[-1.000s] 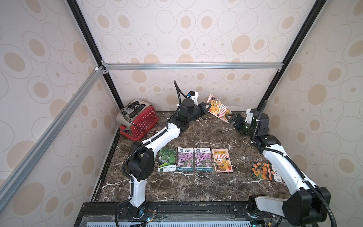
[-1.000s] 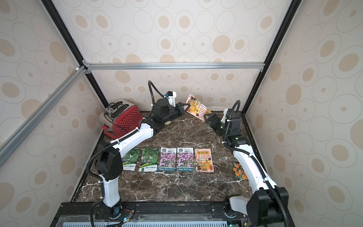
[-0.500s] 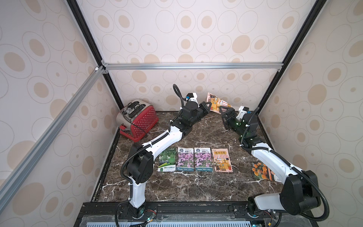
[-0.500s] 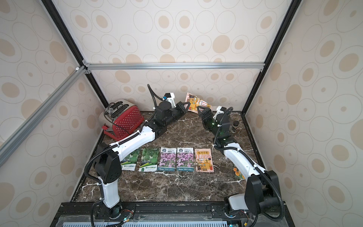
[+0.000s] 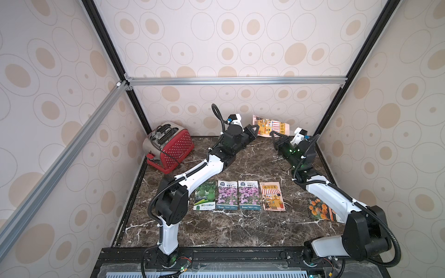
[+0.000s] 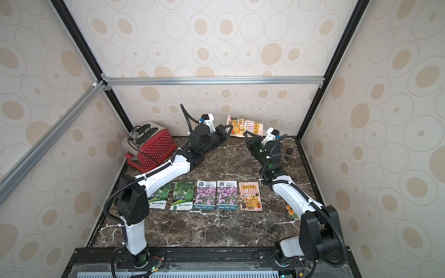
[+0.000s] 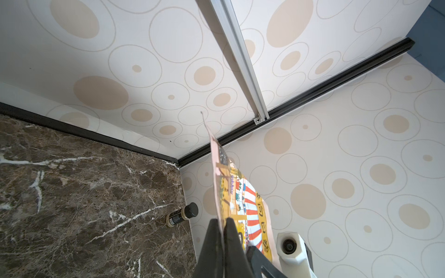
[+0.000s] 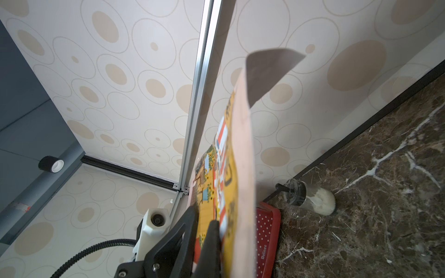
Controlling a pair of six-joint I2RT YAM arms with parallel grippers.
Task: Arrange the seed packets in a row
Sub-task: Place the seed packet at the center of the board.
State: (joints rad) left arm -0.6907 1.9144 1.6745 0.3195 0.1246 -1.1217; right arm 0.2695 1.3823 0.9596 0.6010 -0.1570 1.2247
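In the air: the held packet (image 5: pixel 271 125), a peach shop-front seed packet, hangs bowed between both grippers above the rear edge of the table (image 5: pixel 240 231), close to the back wall
Left arm: the left gripper (image 7: pixel 222 222) has its fingers pinched narrow on one edge of the held packet, seen edge-on in the left wrist view
Right arm: the right gripper (image 8: pixel 201 220) is clamped tight on the packet's lower long edge, about midway along
Row: five packets lie flat, side by side, toward the table's front edge; two gourd packets (image 6: pixel 183 195) on the left, two purple flower packets (image 6: pixel 206 195) in the middle, a second shop-front packet (image 6: pixel 250 196) on the right
Apart: the marigold packet (image 5: pixel 321 209) lies by the table's right edge, partly under the right arm, apparently askew
Also on the table: a red toaster (image 5: pixel 169 144) in the rear left corner; a small jar (image 6: pixel 287 155) near the rear right corner
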